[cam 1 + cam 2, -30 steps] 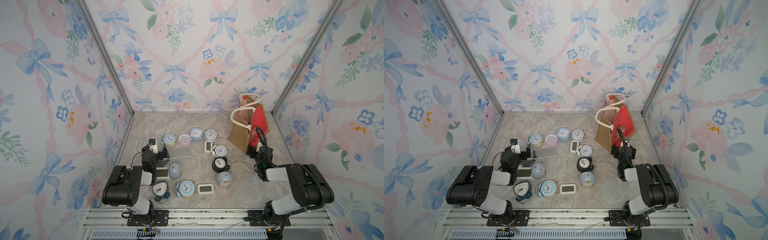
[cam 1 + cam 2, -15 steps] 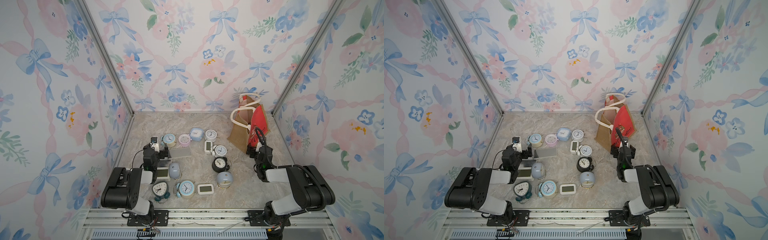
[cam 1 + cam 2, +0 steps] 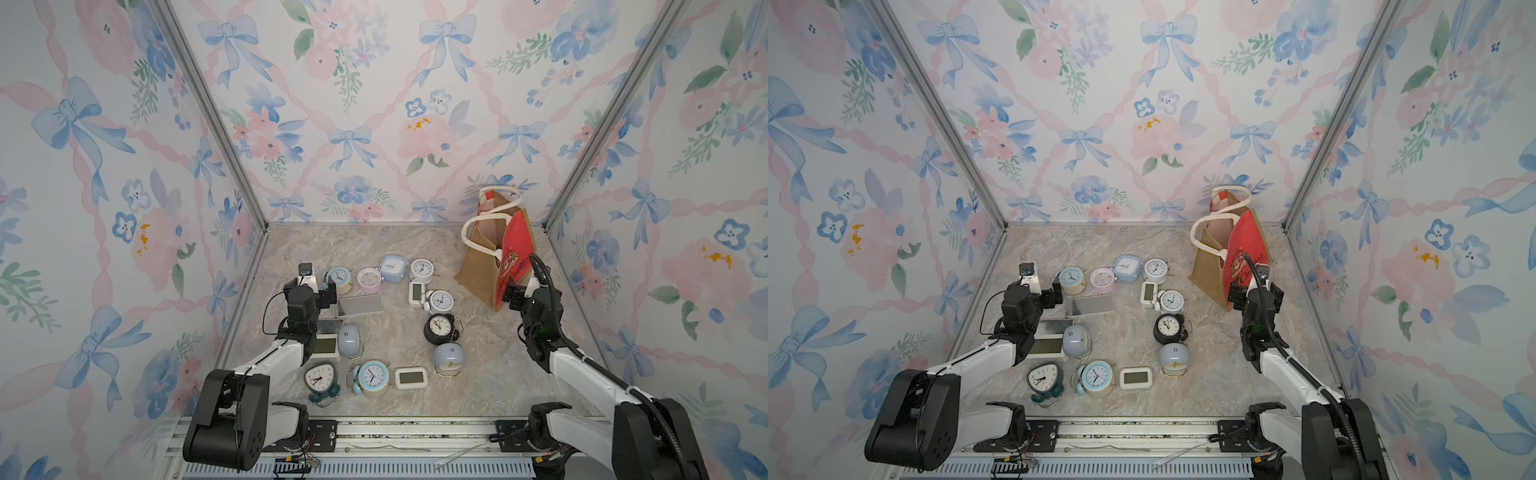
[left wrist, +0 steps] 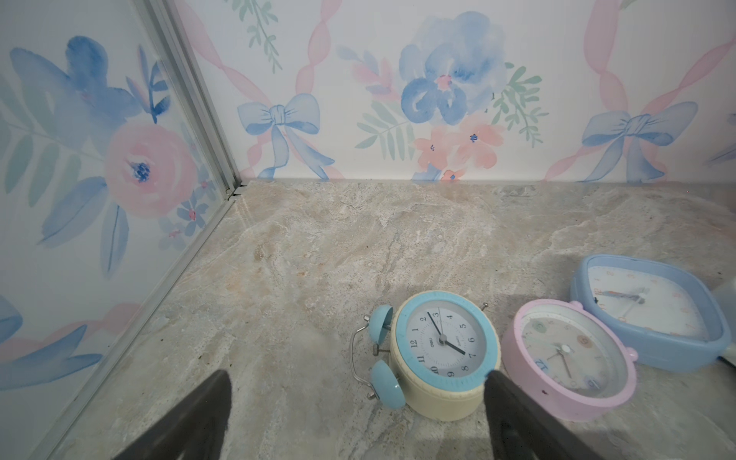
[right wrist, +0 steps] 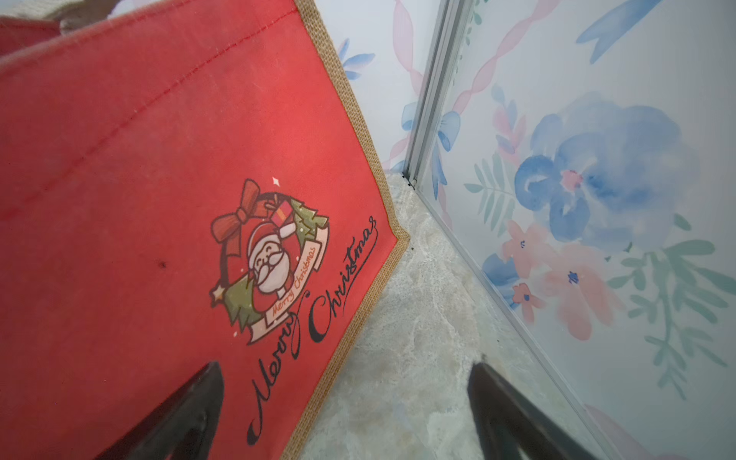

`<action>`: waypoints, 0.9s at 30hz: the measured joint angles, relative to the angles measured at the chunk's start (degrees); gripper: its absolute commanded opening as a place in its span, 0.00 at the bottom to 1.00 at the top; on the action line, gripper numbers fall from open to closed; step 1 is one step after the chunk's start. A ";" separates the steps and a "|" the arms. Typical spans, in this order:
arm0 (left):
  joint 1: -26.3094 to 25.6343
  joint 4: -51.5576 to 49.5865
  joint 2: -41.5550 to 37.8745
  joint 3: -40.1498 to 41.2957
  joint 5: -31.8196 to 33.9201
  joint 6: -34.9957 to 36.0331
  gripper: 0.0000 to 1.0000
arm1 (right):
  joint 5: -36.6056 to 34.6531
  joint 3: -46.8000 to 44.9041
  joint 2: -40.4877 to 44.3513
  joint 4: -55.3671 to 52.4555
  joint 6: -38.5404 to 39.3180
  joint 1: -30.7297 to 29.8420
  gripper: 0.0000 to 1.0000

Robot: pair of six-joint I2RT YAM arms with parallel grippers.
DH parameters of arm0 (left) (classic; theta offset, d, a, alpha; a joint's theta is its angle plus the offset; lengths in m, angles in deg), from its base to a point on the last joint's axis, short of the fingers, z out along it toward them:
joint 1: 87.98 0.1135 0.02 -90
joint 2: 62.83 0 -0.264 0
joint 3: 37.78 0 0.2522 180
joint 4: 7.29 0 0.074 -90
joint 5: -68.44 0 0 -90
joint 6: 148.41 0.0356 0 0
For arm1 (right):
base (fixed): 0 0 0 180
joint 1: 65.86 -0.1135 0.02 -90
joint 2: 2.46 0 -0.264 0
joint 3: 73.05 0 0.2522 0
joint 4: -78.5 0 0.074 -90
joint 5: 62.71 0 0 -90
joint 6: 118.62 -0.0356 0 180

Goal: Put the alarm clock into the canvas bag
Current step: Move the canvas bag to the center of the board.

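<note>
Your left pincer (image 4: 357, 376) hangs with its fingers apart and nothing between them, well above the counter (image 3: 374, 245) at the far left of the spread of clocks. Just ahead of it, to the far side and a little to the right, is the cream alarm clock (image 4: 444, 346) with the blue rim and twin bells. I judge that to be the one to take. It lies on its back, face up, with its bells pointing left, so its bell-to-foot axis runs left to right across the counter.

In the left wrist view the clock sits off-centre in the gap, hard by one fingertip. Whether that tip touches the rim I cannot tell. Shift the pincer right before you go forward, or you will push the clock into the pink clock (image 4: 567, 358) just beside it.

The canvas bag (image 3: 478, 270) stands upright at the far right, well apart from this clock, with its mouth open upward. Your right pincer (image 5: 346, 364), also apart and empty, is close against the bag's red panel (image 5: 139, 199). So the left arm is nearer the clock and the right arm is nearer the bag.
</note>
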 measured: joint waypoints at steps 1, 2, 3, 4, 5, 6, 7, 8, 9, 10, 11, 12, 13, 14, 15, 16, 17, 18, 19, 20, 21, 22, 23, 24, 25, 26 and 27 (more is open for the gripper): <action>-0.85 -1.92 -0.24 -1.55 0.15 -0.61 0.98 | 0.35 0.96 2.10 -3.30 -0.44 0.00 0.97; -1.88 -3.82 -0.35 -3.30 0.24 -1.14 0.98 | 0.63 1.97 4.09 -6.32 -0.92 0.00 0.97; -2.78 -5.27 -0.35 -4.70 0.28 -1.51 0.98 | 0.85 2.97 5.84 -8.98 -1.36 0.00 0.98; -3.78 -6.78 -0.35 -6.27 0.24 -2.12 0.98 | 1.22 4.26 7.45 -11.85 -1.95 0.00 0.99; -4.68 -8.22 -0.35 -7.65 0.04 -2.62 0.98 | 1.55 5.81 8.63 -14.71 -2.60 0.00 1.00; -5.40 -9.46 -0.35 -8.81 -0.20 -3.17 0.98 | 1.92 7.32 9.35 -17.00 -3.19 0.00 1.00; -6.10 -10.88 -0.35 -10.10 -0.61 -3.93 0.98 | 2.27 9.38 9.73 -19.78 -3.82 0.00 0.99; -6.64 -12.24 -0.35 -11.26 -1.31 -4.79 0.97 | 2.69 11.74 9.66 -22.45 -4.52 0.00 0.98; -7.06 -13.46 -0.33 -12.28 -1.95 -5.64 0.97 | 3.04 13.73 9.38 -24.63 -4.98 0.00 0.98; -7.52 -15.13 -0.26 -13.66 -2.86 -6.60 0.97 | 3.56 16.59 8.63 -27.43 -5.79 0.00 0.98; -7.93 -16.55 0.04 -15.19 -3.69 -7.45 0.96 | 3.93 19.56 7.54 -30.16 -6.54 0.00 0.97; -8.41 -17.84 0.55 -16.76 -4.35 -8.15 0.96 | 4.33 22.14 6.38 -32.37 -7.19 0.00 0.97; -9.05 -19.17 1.36 -18.69 -4.87 -8.81 0.95 | 4.74 25.24 4.76 -34.73 -7.93 0.00 0.96; -9.97 -20.55 2.34 -20.65 -5.11 -9.27 0.95 | 5.42 28.28 3.10 -37.03 -8.57 0.00 0.95; -10.88 -21.75 3.23 -22.32 -5.05 -9.60 0.95 | 5.90 30.71 1.57 -38.73 -8.96 0.00 0.95; -12.13 -22.95 4.35 -24.15 -4.96 -9.90 0.95 | 6.80 33.55 -0.33 -40.61 -9.33 0.00 0.94; -13.42 -24.17 5.42 -25.81 -4.94 -10.03 0.95 | 7.56 36.02 -2.19 -42.16 -9.66 0.00 0.94; -14.58 -25.11 6.38 -27.12 -4.92 -10.05 0.95 | 8.39 38.10 -3.91 -43.43 -9.88 0.00 0.94; -15.69 -25.99 7.32 -28.22 -4.92 -10.05 0.95 | 9.05 40.00 -5.70 -44.44 -10.12 0.00 0.93; -16.76 -26.80 8.24 -29.20 -4.96 -10.05 0.95 | 9.84 41.75 -7.50 -45.38 -10.27 0.00 0.93; -17.66 -27.43 9.07 -30.03 -4.96 -10.05 0.95 | 10.38 43.30 -9.20 -46.40 -10.51 0.00 0.93; -18.51 -28.24 9.92 -30.84 -5.01 -10.08 0.96 | 11.17 44.98 -11.06 -47.50 -10.71 0.00 0.92; -19.21 -28.81 10.75 -31.56 -5.14 -10.14 0.96 | 11.76 46.66 -12.94 -48.37 -11.02 0.00 0.92; -19.74 -29.11 11.45 -32.15 -5.14 -10.29 0.96 | 12.39 48.11 -14.56 -49.13 -11.23 0.00 0.90; -20.28 -29.53 12.26 -32.83 -5.29 -10.47 0.96 | 12.92 49.94 -16.55 -50.16 -11.67 0.00 0.88; -20.81 -29.99 13.03 -33.55 -5.64 -10.58 0.96 | 13.29 51.76 -18.49 -51.04 -12.15 -0.02 0.87; -21.14 -30.32 13.55 -34.01 -5.92 -10.91 0.96 | 13.33 53.29 -20.11 -51.65 -12.46 -0.07 0.86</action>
